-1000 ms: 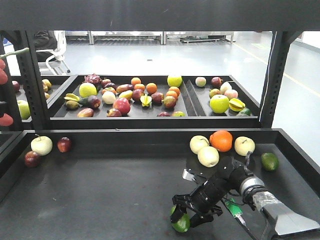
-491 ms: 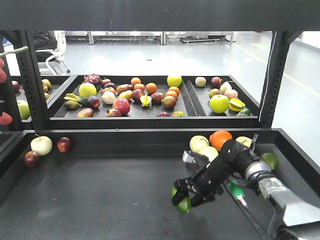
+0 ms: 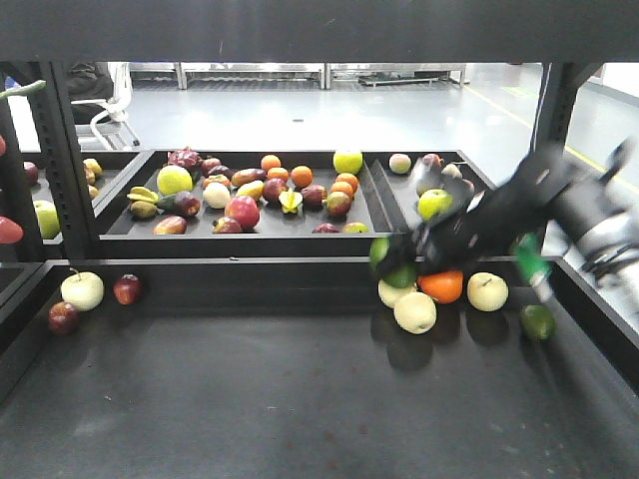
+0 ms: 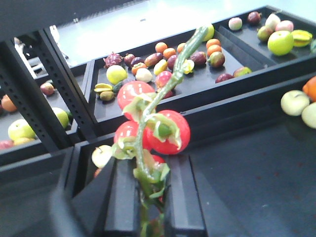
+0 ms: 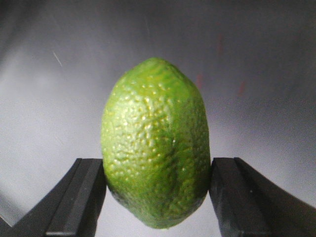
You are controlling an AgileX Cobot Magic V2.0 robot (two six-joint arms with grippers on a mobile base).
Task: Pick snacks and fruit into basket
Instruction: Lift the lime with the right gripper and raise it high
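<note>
- One fruit (image 5: pixel 155 143) is in hand: the right gripper (image 5: pixel 157 200) is clamped on its sides, holding it above the lower shelf (image 3: pixel 200 399), middle right of the front view
- The left gripper (image 4: pixel 143 197) pinches a cherry tomato vine (image 4: pixel 163 131)
- We see neither the basket nor the snacks, so we judge both placements remain
</note>
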